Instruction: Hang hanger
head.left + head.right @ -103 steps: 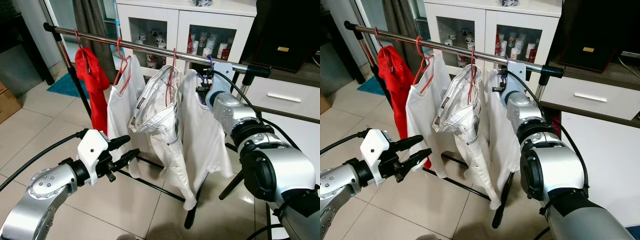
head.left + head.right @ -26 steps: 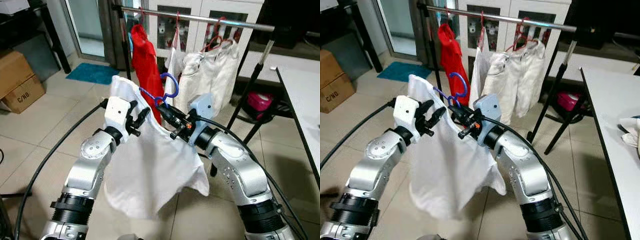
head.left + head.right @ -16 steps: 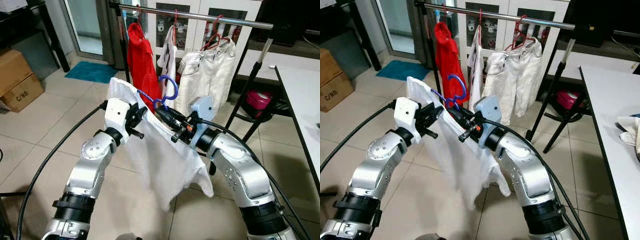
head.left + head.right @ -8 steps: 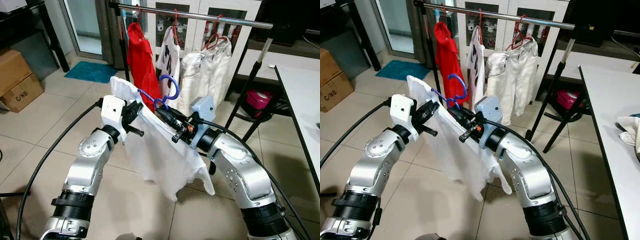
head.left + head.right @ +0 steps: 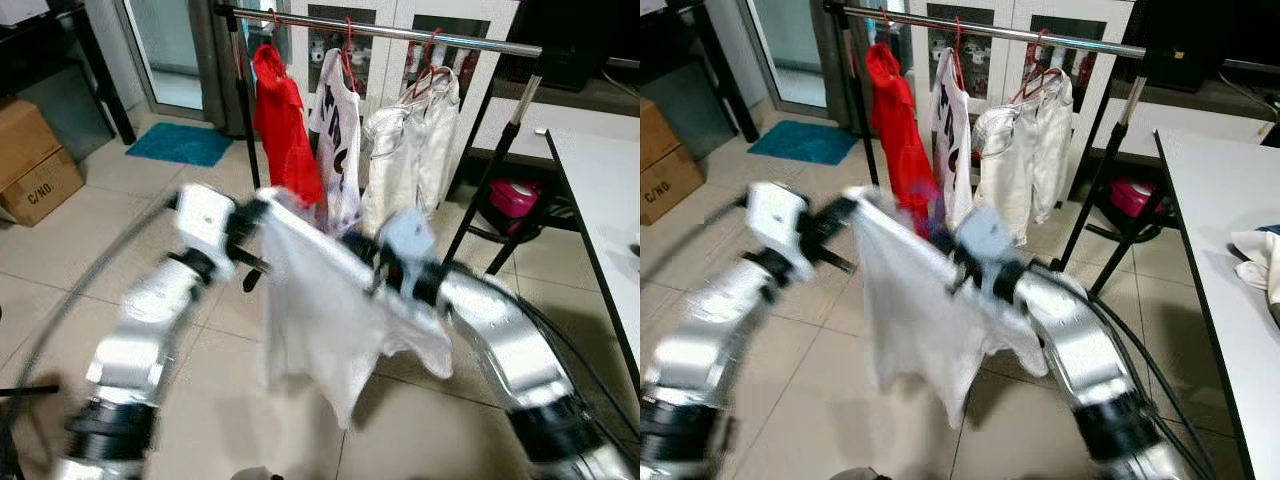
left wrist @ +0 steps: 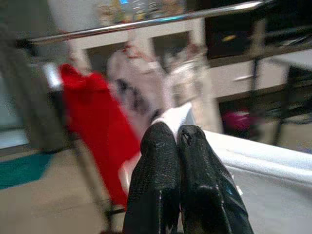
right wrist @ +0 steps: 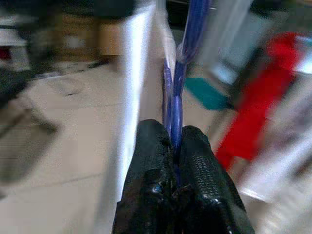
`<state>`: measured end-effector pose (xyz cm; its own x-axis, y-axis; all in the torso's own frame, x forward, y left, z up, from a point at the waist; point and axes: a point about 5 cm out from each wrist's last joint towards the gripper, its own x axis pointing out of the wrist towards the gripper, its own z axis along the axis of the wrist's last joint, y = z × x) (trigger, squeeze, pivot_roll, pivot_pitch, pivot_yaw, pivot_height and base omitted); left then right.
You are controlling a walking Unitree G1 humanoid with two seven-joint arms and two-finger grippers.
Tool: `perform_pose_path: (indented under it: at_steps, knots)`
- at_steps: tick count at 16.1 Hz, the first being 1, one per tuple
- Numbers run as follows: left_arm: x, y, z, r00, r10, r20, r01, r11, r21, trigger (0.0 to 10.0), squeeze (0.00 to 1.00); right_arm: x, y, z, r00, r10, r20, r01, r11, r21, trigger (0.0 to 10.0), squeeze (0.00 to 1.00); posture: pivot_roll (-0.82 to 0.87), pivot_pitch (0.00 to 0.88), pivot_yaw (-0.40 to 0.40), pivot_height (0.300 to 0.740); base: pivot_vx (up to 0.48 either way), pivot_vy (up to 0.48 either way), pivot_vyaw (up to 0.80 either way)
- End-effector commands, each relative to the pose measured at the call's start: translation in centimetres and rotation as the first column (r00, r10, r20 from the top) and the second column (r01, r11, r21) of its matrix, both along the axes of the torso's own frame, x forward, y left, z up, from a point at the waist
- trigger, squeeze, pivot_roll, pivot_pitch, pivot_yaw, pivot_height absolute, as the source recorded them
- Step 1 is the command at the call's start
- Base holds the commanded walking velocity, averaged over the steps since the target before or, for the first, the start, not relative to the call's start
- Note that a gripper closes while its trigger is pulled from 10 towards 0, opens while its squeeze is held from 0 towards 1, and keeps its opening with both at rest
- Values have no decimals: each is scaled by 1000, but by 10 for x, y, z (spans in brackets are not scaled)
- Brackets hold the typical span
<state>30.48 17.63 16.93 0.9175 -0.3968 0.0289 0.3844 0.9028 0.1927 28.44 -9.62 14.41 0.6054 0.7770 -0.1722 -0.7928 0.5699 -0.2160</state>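
In front of the chrome garment rail (image 5: 400,32), the right gripper (image 7: 174,146) clamped the blue wire hanger (image 7: 178,87), the left gripper (image 6: 181,141) pinched its white shirt (image 5: 320,320), and the hanging itself was not yet done.

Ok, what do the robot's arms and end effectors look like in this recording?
Both arms are silver metal with dark joint rings. The left end effector and right end effector each have two long black textured fingers. The wrist housings look white on the left and pale blue-grey on the right.

Both arms have swung the white shirt (image 5: 320,320) sideways (now blurred).
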Motion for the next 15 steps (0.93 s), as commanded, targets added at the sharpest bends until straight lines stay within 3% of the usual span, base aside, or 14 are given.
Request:
perform_pose_path:
  at_steps: [1, 3, 4, 5, 6, 9, 10, 11, 12, 13, 14, 15]
  knots:
    - [5, 24, 14, 990, 131, 49, -133, 991, 30, 0, 0, -6, 0, 3, 997, 74, 8, -74, 997, -3, 0, 0, 56, 0, 9, 740, 0, 0, 0]
    - [12, 66, 26, 943, 318, 95, -330, 930, 165, 0, 0, -16, -5, 1, 986, 167, -21, -167, 986, 17, 0, 0, 55, 0, 14, 740, 0, 0, 0]
    - [13, 81, 31, 925, 361, 117, -379, 898, 224, 0, 0, -19, -8, 2, 982, 186, -40, -184, 981, 55, 0, 0, 53, 0, 18, 740, 0, 0, 0]
    - [13, 85, 32, 922, 366, 126, -387, 884, 261, 0, 0, -20, -9, 3, 981, 191, -44, -188, 979, 74, 0, 0, 52, 0, 22, 740, 0, 0, 0]
    - [11, 97, 29, 917, 379, 127, -398, 845, 356, 0, 0, -18, -13, 6, 986, 161, -51, -153, 978, 139, 0, 0, 49, 0, 33, 740, 0, 0, 0]
    - [7, 101, 22, 917, 387, 99, -395, 844, 362, 0, 0, -11, -17, 8, 994, 74, -78, -56, 976, 211, 0, 0, 46, 0, 37, 740, 0, 0, 0]
    - [4, 92, 12, 937, 347, 39, -339, 879, 334, 0, 0, -7, -15, 11, 996, 34, -87, -8, 958, 288, 0, 0, 53, 0, 36, 740, 0, 0, 0]
    - [1, 70, -3, 972, 231, -45, -210, 937, 281, 0, 0, -1, -10, 18, 994, -31, -106, 70, 920, 386, 0, 0, 53, 0, 35, 740, 0, 0, 0]
    - [-6, 41, -16, 992, 51, -115, -21, 969, 245, 0, 0, 9, -8, 21, 980, -130, -151, 185, 875, 447, 0, 0, 55, 0, 33, 740, 0, 0, 0]
    - [-12, 24, -22, 987, -58, -149, 94, 966, 242, 0, 0, 15, -7, 21, 962, -192, -193, 262, 843, 470, 0, 0, 55, 0, 33, 740, 0, 0, 0]
    - [-25, -3, -29, 950, -238, -200, 276, 942, 190, 0, 0, 24, -9, 16, 926, -290, -241, 373, 801, 469, 0, 0, 57, 0, 29, 740, 0, 0, 0]
    - [-37, -21, -32, 898, -371, -235, 406, 905, 125, 0, 0, 28, -11, 11, 901, -347, -260, 430, 787, 442, 0, 0, 57, 0, 28, 740, 0, 0, 0]
